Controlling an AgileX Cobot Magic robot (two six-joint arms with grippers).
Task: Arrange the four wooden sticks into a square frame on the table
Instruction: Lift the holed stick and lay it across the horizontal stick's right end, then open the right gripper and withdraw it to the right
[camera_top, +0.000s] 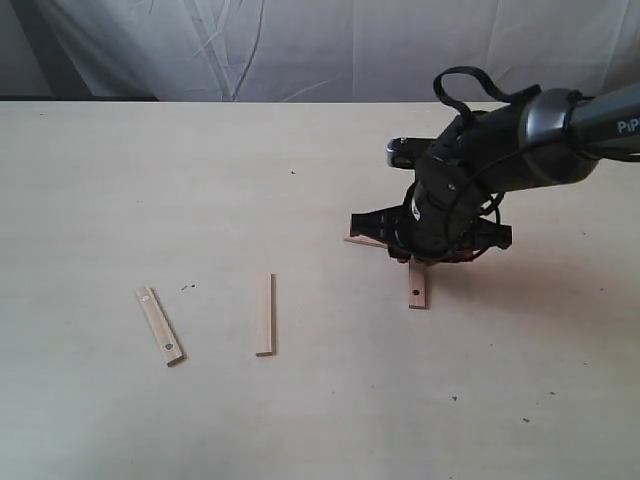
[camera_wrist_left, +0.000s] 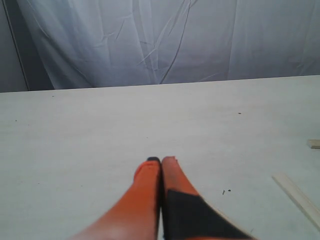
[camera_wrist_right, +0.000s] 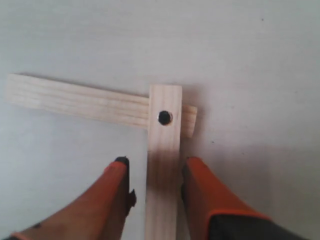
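exterior overlooks table (camera_top: 100, 420), right wrist close overhead

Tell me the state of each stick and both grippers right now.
Left gripper, fingers shut, holding nothing.
Right gripper, fingers open, straddling the upper stick.
Upper stick, flat, its dotted end overlapping the lower stick's end, forming one corner.
Lower stick, flat, one end under that overlap.
Far-left stick, lying loose, apart from the others.
Middle stick, lying loose, apart from the others.

Four wooden sticks (camera_top: 160, 325) (camera_top: 264, 314) (camera_top: 418, 287) (camera_top: 363, 241), two tools (camera_wrist_left: 161, 161) (camera_wrist_right: 157, 161)
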